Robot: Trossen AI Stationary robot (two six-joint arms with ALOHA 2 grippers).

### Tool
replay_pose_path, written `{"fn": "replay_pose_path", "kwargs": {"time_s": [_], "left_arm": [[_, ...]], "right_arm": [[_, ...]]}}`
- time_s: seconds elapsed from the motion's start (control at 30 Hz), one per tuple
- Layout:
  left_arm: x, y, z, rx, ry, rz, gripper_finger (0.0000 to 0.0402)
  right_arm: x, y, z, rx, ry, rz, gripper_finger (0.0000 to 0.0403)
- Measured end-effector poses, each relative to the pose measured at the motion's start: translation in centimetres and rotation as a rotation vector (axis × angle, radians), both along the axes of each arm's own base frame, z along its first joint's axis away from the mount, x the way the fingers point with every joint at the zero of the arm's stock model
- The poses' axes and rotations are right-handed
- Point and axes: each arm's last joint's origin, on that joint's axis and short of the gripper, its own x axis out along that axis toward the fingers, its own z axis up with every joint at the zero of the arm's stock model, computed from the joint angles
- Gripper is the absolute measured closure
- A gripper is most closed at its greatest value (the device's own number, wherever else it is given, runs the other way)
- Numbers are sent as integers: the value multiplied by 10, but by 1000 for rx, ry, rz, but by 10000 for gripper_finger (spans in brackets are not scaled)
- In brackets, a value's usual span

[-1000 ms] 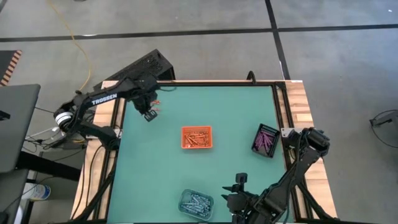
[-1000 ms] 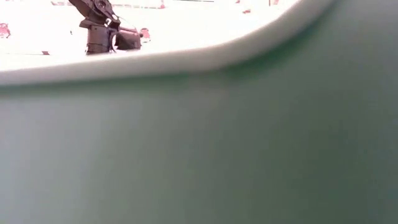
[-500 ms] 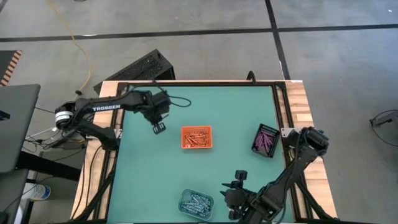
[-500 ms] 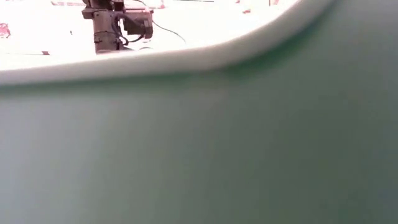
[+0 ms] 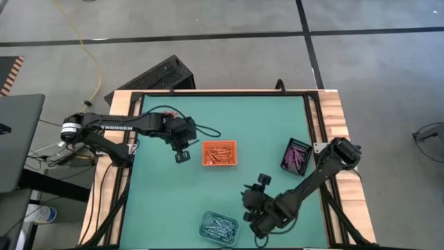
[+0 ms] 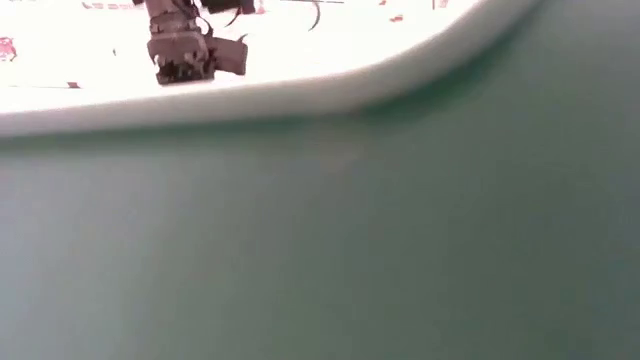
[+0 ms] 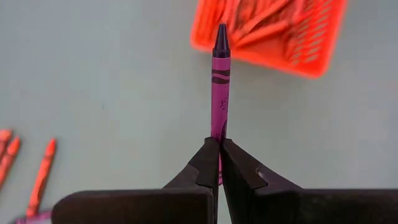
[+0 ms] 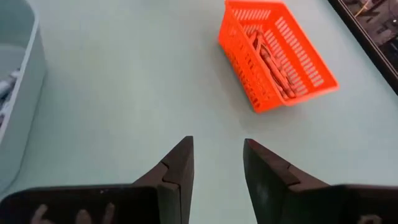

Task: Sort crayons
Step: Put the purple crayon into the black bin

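**Purple crayon in transit, passing the orange tray**

The left gripper (image 7: 219, 163) is pinching a purple crayon (image 7: 219, 93) by its blunt end, fingers clamped tight so that most of the stick is jutting forward past the tips. In the high view the left gripper (image 5: 182, 154) is hanging over the green worktop (image 5: 166, 201) just beside the orange tray (image 5: 219, 153), which is holding orange-red crayons (image 8: 271, 59). A few loose orange-red crayons (image 7: 38, 176) are lying on the worktop near the held one. The black tray (image 5: 296, 156) with the purple-magenta crayons is sitting well apart, near the worktop's right edge, and the clear tray (image 5: 218, 227) of blue-grey ones is at the near edge.

The step in hand looks like carrying this purple stick to the black tray, so the left arm should be bringing it to the right gripper near the orange tray and handing it over there. With so little of the crayon gripped, it is likely to pivot; moving steadily and letting go only once the right gripper has hold of it would serve best.

The right gripper (image 8: 217, 168) is hovering with fingers spread, holding nothing, between the clear tray and the orange tray.
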Motion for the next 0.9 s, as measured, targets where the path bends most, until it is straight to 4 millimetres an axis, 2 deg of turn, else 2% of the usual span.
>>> {"fn": "replay_pose_path", "kwargs": {"time_s": [0.17, 0.43, 0.67, 0.9], "left_arm": [[11, -20, 25, 23, -94, -75, 402], [23, -50, 63, 58, -269, -210, 402], [23, -66, 81, 80, -314, -275, 402], [20, -73, 93, 130, -308, -307, 402]], "right_arm": [[15, -15, -5, -20, -6, 13, 271], [48, -42, 12, -44, -65, 74, 271], [79, -70, 25, -18, -106, 206, 271], [95, -102, 34, -12, -128, 237, 271]]}}
